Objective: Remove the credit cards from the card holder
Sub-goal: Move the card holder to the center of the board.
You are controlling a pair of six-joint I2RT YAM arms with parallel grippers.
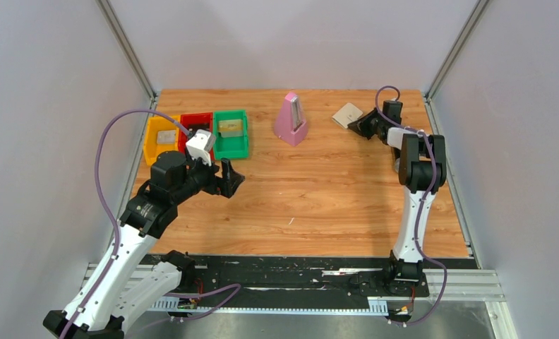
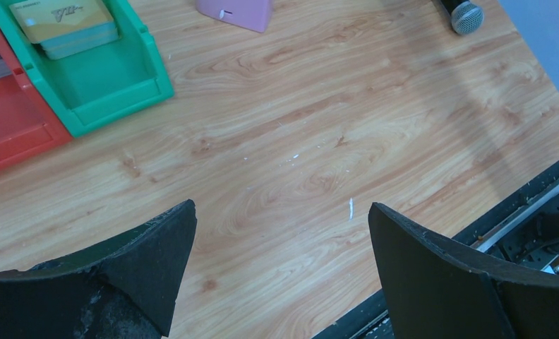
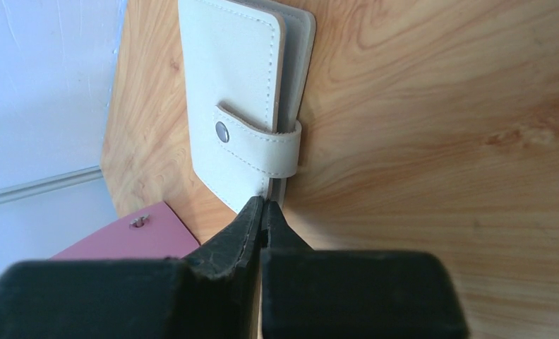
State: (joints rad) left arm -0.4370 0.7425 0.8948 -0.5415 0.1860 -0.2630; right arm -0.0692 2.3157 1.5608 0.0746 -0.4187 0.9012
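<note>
Card holder (image 1: 347,114) first: from above you see it lying shut and flat on the table (image 1: 319,205), to the right of the pink metronome (image 1: 291,120) and about as far back, turned at a slant. Your right claw (image 1: 363,126) sits on the holder's side away from the metronome, touching it or nearly so. Your left claw (image 1: 233,178) hangs left of the metronome and nearer to you, well apart from the holder, so the right arm is the one placed to work. Left of the metronome three bins stand in a row: the green bin (image 1: 231,150) closest to it, then the red bin (image 1: 195,119), then the yellow bin (image 1: 149,145). The yellow bin holds a flat grey thing, the green bin a flat yellowish thing, and the red bin is mostly hidden behind the left wrist. From the left wrist, that claw's jaws stand wide apart over bare wood, holding nothing. The green bin there shows a yellow-gold card (image 2: 61,14) lying on a pale box, left of the metronome's base. From the right wrist, the fingers are pressed together, tips meeting at the holder's near edge just below its snapped strap (image 3: 262,145); you cannot tell whether they pinch any cover. The holder's long side runs straight away from the claw, with the metronome off to the left. No cards show inside, so I judge the strap must come undone first.
</note>
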